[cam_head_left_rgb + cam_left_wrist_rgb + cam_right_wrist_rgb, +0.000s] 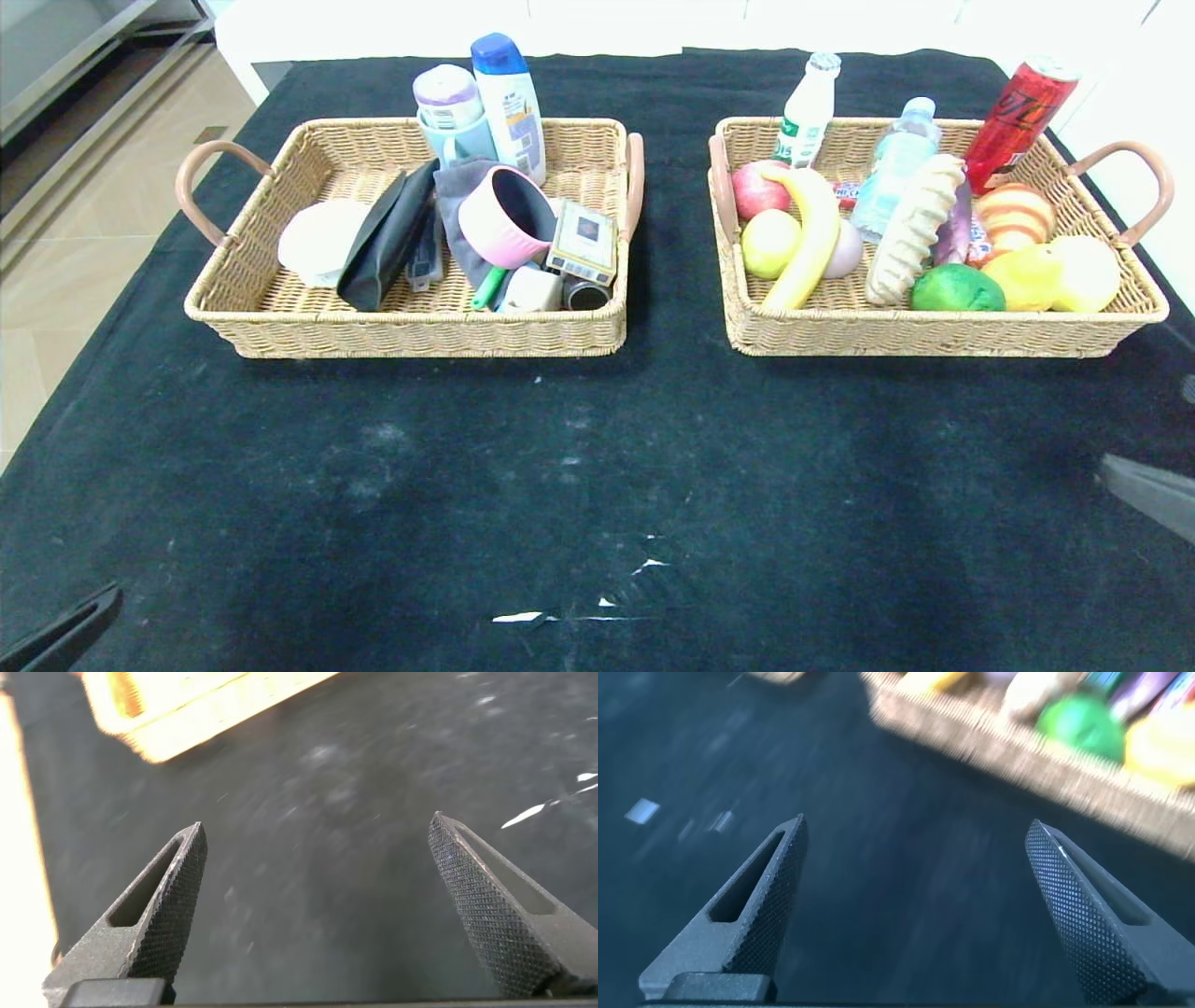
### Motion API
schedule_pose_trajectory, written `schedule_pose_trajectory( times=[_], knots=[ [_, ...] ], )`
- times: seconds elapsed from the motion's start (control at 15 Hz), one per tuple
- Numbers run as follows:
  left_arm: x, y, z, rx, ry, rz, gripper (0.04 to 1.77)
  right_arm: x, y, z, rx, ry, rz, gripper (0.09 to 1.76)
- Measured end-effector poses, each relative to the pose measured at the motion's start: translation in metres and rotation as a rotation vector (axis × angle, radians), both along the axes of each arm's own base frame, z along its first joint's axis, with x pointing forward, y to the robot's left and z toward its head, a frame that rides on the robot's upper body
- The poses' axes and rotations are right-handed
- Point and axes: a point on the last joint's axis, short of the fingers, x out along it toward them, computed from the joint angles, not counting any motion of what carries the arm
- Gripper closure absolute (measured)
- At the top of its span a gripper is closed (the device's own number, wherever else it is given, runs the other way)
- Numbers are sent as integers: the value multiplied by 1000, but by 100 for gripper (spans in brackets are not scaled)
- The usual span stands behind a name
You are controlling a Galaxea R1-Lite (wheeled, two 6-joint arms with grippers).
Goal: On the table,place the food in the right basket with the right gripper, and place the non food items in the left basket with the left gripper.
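- Resting on the black-clothed counter [597, 485], two wicker baskets stand side by side near its far edge, with a bare strip of cloth between them.
- The left basket [411, 331] holds the black glasses case [385, 241] leaning on edge, the pink saucepan [509, 217] tipped so its dark inside faces outward, and the green-and-cream card box [583, 243] just beside the pan.
- A blue-capped white bottle [509, 103] and a lidded cup [450, 114] stand at that basket's far wall.
- The right basket [934, 334] holds the banana [810, 238] lying over a red apple [758, 189] and a yellow-green fruit, the water bottle [894, 168] leaning beside it, and the striped bread roll [1015, 215] near the far right corner.
- A ridged cream pastry [915, 233], a green lime [957, 289] and a red can [1019, 112] share that basket.
- The left gripper [313, 910] hangs over bare cloth at the counter's near left corner, its fingers [168, 905] spread wide and holding nothing.
- The right gripper [915, 905] is at the near right edge, over bare cloth just before the right basket, its fingers [761, 905] likewise wide apart and empty.
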Motion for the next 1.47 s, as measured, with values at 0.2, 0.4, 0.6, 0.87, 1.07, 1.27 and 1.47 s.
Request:
schedule_pose_trajectory(
  times=[0.2,0.4,0.6,0.87,1.07,1.27,1.47],
  knots=[
    [-31,10,-6,-25,-50,50,9,-40,-23,-14,17,-11,16,15],
    [-58,12,-8,-47,-110,62,9,-75,-36,-26,22,-17,-45,15],
    [-81,10,-8,-51,-132,75,9,-103,-41,-25,35,-91,-130,15],
    [-102,7,-8,-49,-177,105,9,-120,-38,-42,35,-108,-157,15],
    [-108,6,-23,-50,-172,87,9,-125,-37,-68,31,-86,-169,15],
    [-113,4,-43,-48,-166,45,9,-133,-36,-89,30,-94,-172,15],
    [-115,3,-65,-61,-171,-8,9,-140,-37,-102,32,-129,-163,15]
  ],
)
